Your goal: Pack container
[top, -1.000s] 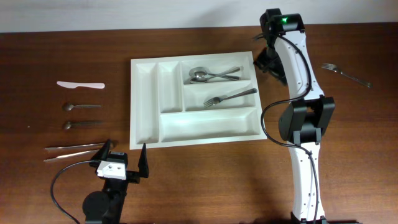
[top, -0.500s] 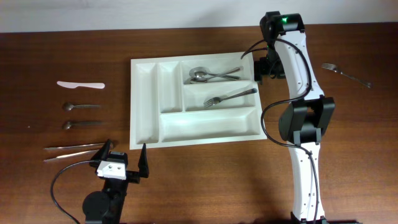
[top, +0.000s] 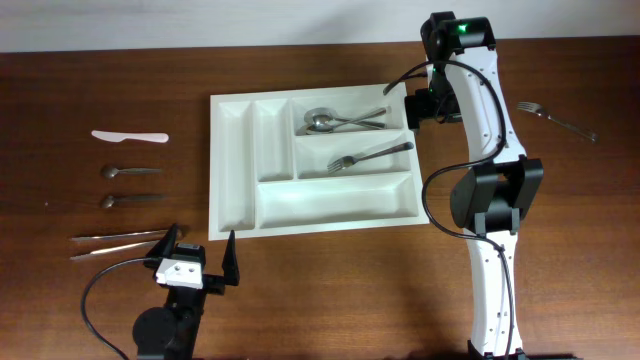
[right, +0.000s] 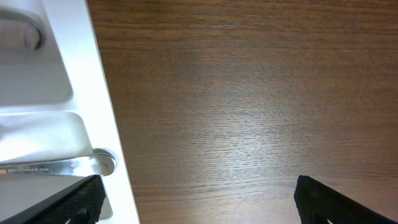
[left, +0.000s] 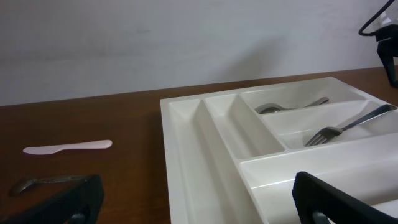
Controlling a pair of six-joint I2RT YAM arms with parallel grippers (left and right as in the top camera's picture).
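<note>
Container (top: 232,170) mid-bench. Spoons (top: 330,121) in far crosswise slot, fork (top: 366,155) in middle one. Loose cutlery (top: 120,172) left and stray fork (top: 557,120) far right unpacked. Left tool (top: 201,250) and right tool (right: 199,206) both apart, empty.

dark wood table (top: 590,262) against a plain pale wall (left: 186,43).

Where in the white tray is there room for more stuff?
The two narrow slots at the left of the tray are bare, and so is the long slot below the fork. The top slot, with the spoons, is crowded.
</note>
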